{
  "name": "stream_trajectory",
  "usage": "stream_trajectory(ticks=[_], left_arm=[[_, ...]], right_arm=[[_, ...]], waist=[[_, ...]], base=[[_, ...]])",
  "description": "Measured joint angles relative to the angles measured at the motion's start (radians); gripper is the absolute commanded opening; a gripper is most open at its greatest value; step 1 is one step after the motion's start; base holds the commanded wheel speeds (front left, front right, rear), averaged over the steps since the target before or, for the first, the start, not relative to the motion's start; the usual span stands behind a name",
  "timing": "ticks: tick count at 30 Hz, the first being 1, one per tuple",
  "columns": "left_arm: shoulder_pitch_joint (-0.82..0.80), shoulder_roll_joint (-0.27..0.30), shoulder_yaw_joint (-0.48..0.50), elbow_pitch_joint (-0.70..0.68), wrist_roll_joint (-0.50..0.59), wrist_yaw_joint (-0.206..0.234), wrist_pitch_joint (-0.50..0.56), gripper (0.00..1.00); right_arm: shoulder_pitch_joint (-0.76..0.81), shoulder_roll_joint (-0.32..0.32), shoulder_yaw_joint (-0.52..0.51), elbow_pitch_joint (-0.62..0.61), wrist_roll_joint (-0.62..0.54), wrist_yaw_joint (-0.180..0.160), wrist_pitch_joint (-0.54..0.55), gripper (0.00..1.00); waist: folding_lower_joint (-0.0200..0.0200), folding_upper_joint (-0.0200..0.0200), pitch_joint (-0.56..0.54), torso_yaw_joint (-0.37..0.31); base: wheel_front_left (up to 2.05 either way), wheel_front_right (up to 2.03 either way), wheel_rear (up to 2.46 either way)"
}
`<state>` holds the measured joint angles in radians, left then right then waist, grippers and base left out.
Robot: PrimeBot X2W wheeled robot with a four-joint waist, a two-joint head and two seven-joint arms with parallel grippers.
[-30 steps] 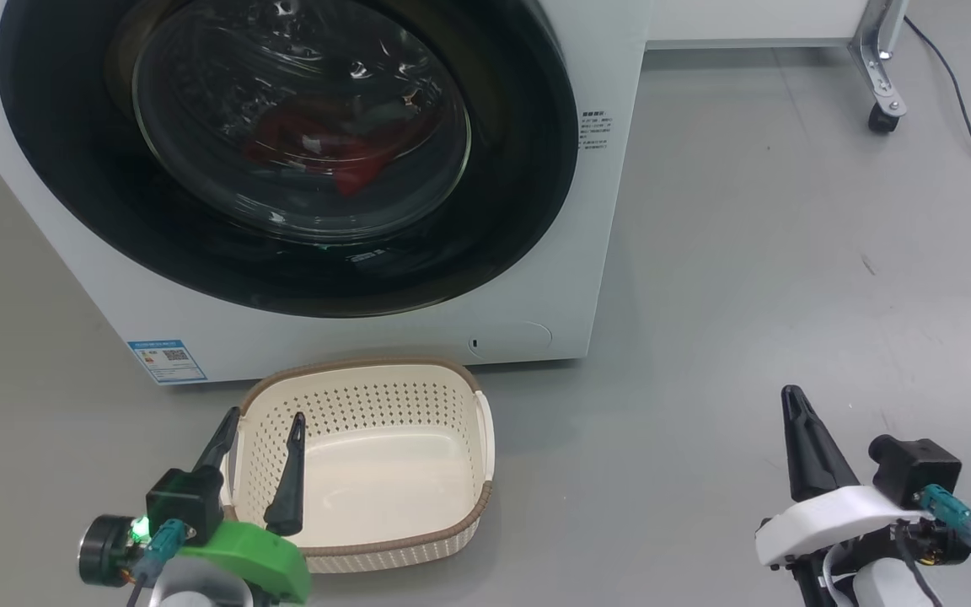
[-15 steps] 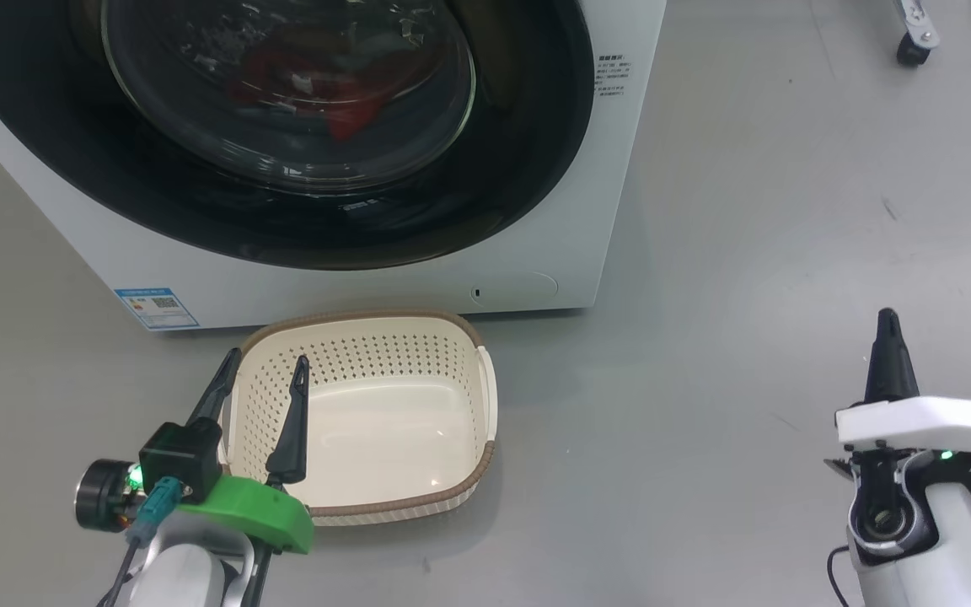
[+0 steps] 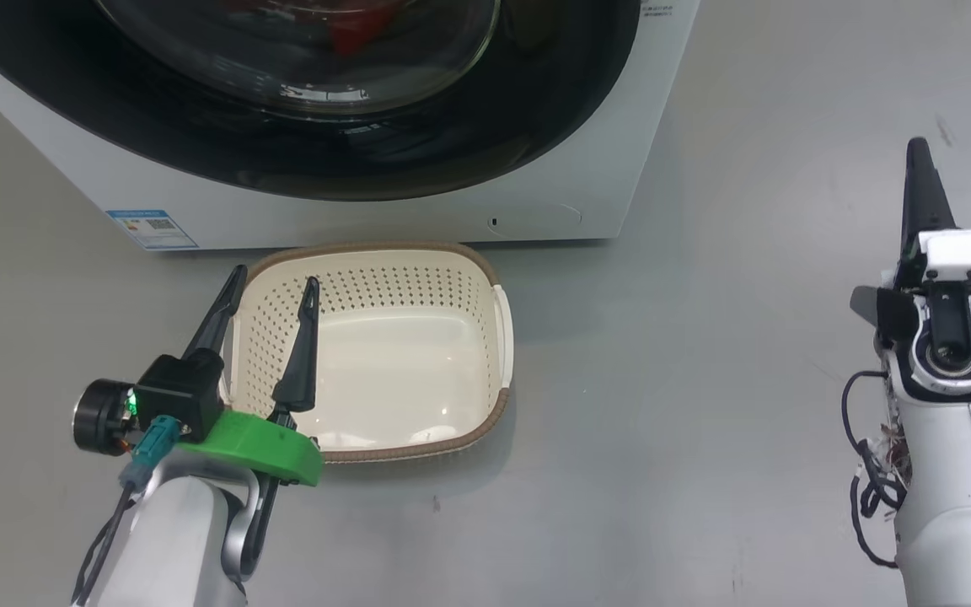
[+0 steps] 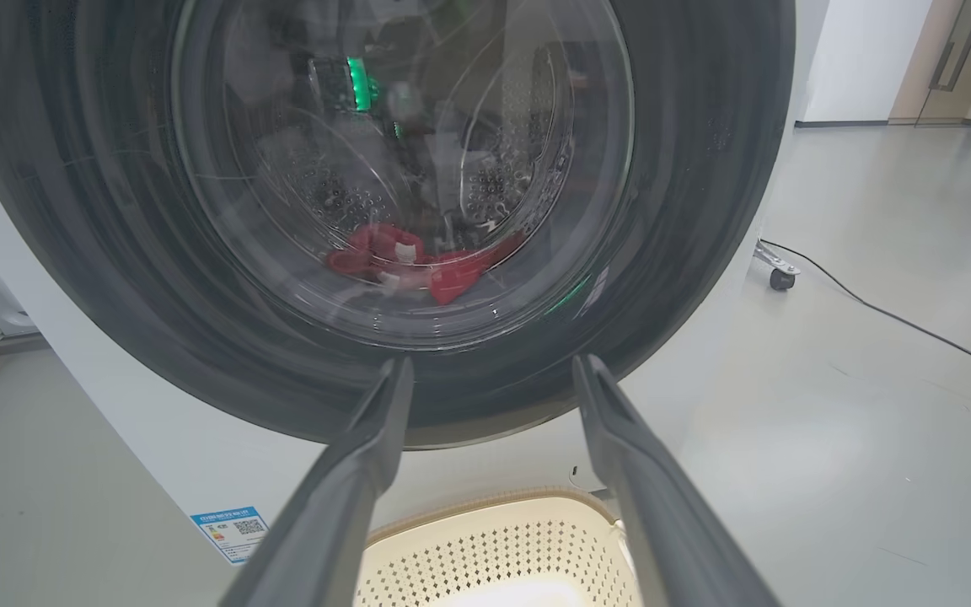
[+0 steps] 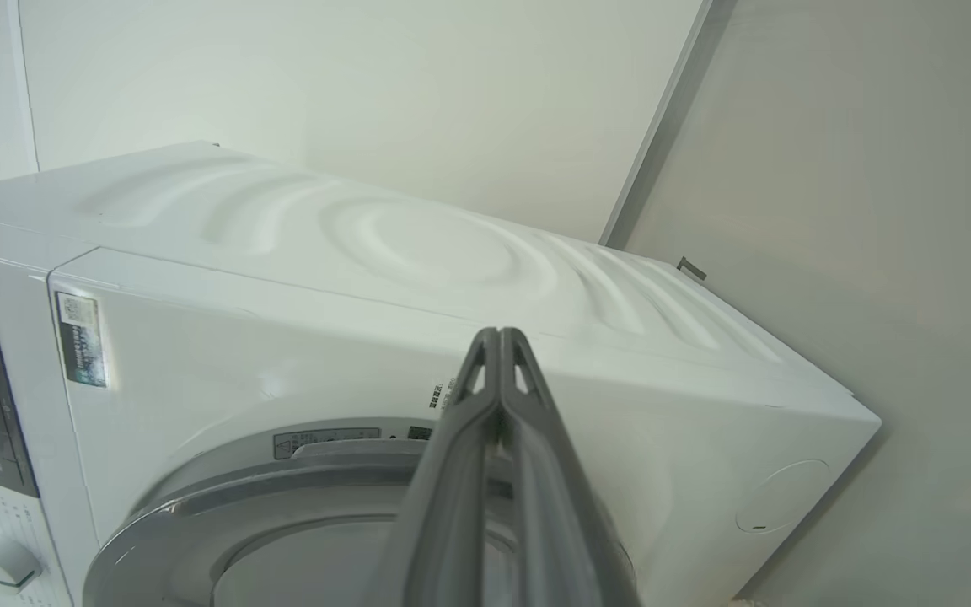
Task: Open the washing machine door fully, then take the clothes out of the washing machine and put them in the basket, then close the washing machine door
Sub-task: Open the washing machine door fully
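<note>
The washing machine (image 3: pixel 553 211) fills the top of the head view, its door (image 3: pixel 452 152) lying against the front. Red clothes (image 4: pixel 418 265) lie in the drum behind the door's glass, and a scrap of them (image 3: pixel 355 29) is at the head view's top edge. The cream basket (image 3: pixel 367 249) sits on the floor just in front of the machine, with nothing in it. My left gripper (image 3: pixel 275 278) hovers open over the basket's left side, its fingers pointing at the door (image 4: pixel 688 253). My right gripper (image 3: pixel 918 169) is shut on nothing, off to the machine's right, pointing towards its side (image 5: pixel 620 354).
Bare grey floor stretches right of the machine (image 3: pixel 747 337). A blue label (image 3: pixel 151 229) marks its lower left corner. In the left wrist view, a caster (image 4: pixel 780 278) and a black cable (image 4: pixel 890 316) lie on the floor beyond the machine's right side.
The head camera has tipped down, so the machine slid up the picture. My right arm has risen and swung outward, fingers still shut. The left gripper stays open over the basket.
</note>
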<state>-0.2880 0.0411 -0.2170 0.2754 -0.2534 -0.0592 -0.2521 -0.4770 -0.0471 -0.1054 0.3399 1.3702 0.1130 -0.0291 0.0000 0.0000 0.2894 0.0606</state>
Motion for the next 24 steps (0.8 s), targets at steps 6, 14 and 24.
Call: stream_trajectory(ticks=[6, 14, 24], left_arm=[[-0.022, -0.002, 0.002, -0.005, 0.0, -0.003, 0.0, 1.0], [-0.052, -0.004, -0.005, -0.008, -0.002, -0.009, 0.0, 1.0], [-0.09, -0.008, -0.021, -0.013, -0.005, -0.017, 0.0, 1.0]], right_arm=[[-0.091, -0.002, -0.001, 0.021, 0.039, -0.001, 0.074, 0.0], [-0.22, -0.022, 0.023, 0.045, 0.088, -0.019, 0.201, 0.0], [-0.371, -0.07, 0.066, 0.076, 0.108, -0.049, 0.332, 0.0]], waist=[[0.0, 0.0, 0.042, 0.02], [0.0, 0.0, 0.097, 0.054], [0.0001, 0.0, 0.151, 0.094]], base=[[0.0, 0.0, 0.0], [0.0, 0.0, 0.0], [0.0, 0.0, 0.0]])
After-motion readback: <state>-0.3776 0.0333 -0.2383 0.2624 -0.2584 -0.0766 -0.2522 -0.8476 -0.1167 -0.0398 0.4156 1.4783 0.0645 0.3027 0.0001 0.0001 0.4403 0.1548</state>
